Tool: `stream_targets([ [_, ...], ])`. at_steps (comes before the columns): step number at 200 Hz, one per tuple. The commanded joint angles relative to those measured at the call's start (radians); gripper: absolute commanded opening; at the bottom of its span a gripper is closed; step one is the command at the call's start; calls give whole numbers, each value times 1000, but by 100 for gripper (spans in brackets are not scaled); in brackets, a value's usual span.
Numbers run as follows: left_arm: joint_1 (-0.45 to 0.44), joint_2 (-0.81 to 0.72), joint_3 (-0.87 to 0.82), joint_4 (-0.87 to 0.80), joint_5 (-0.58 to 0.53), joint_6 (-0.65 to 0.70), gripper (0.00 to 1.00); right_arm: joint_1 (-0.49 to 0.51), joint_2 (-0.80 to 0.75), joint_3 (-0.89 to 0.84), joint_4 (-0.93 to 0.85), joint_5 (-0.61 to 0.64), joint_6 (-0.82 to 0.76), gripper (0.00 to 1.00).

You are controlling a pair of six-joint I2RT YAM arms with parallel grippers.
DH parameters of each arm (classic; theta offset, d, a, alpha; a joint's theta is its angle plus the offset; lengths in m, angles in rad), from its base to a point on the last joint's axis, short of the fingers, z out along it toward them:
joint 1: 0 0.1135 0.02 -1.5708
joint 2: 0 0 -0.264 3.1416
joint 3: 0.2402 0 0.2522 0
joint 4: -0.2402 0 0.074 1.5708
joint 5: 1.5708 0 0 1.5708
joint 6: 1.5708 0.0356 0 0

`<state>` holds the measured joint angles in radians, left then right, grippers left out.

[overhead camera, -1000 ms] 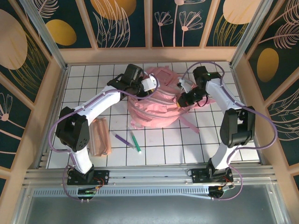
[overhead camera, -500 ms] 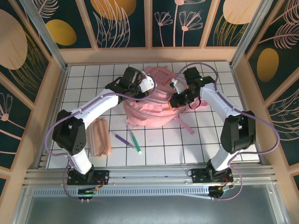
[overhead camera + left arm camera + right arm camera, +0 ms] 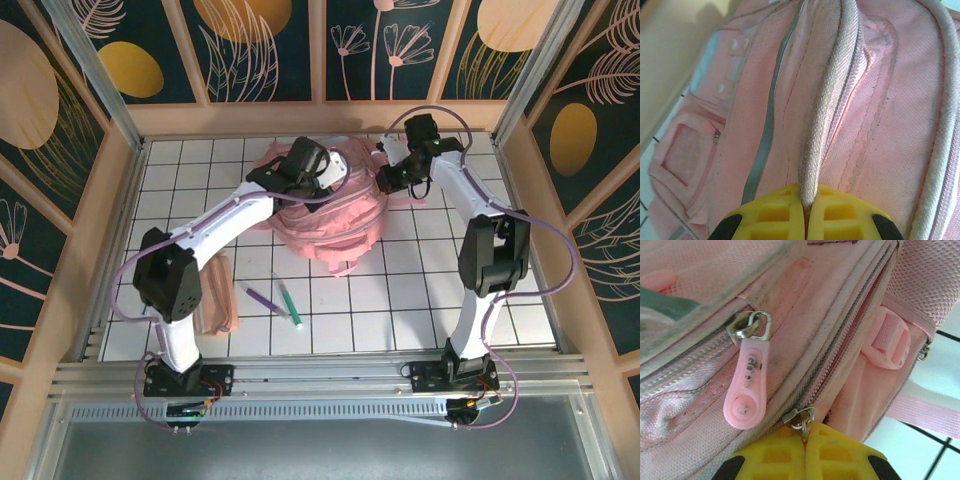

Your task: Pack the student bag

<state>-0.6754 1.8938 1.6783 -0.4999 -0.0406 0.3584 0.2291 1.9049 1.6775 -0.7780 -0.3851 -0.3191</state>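
The student bag (image 3: 335,225) is a big pink backpack lying at the back middle of the white tiled table. My left gripper (image 3: 336,172) is at its upper left, and in the left wrist view its yellow fingers (image 3: 772,215) are shut on a pale piping ridge (image 3: 827,100) of the bag. My right gripper (image 3: 386,182) is at the bag's upper right corner. In the right wrist view it (image 3: 804,432) is shut on a small metal zipper pull (image 3: 800,418). A second slider with a pink rubber tab (image 3: 747,387) lies beside it.
A flat peach pencil pouch (image 3: 215,295) lies near the left arm. A purple pen (image 3: 262,298) and a green pen (image 3: 290,303) lie in front of the bag. Wooden walls close in the back and the sides.
My right gripper has moved toward the back wall, dragging the bag with it. The bag has bunched up, and its loose strap no longer trails out to the front right.
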Motion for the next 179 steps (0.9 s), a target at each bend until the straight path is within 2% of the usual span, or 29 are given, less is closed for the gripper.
stream_targets([
  [1, -10, 58, 131, -8, -3, -37, 0, 33, -49, -41, -95, -31, -169, 0],
  [37, -3, 167, 279, -122, 13, 5, 0, 41, -212, -214, -107, -57, -304, 0],
  [63, 5, 226, 358, -164, 46, -16, 0, 36, -262, -217, -156, -145, -326, 0],
  [91, 6, 263, 424, -190, 119, -81, 0, 59, -257, -235, -124, -274, -196, 0],
  [117, 5, 277, 454, -218, 182, -135, 0, 94, -283, -354, 42, -324, -61, 0],
  [143, 6, 252, 429, -227, 190, -143, 0, 84, -286, -408, 97, -235, -51, 0],
  [164, 6, 214, 398, -241, 142, -152, 0, 40, -252, -366, 75, -148, -82, 0],
  [179, 5, 182, 372, -240, 149, -164, 0, 0, -226, -319, 71, -108, -86, 0],
])
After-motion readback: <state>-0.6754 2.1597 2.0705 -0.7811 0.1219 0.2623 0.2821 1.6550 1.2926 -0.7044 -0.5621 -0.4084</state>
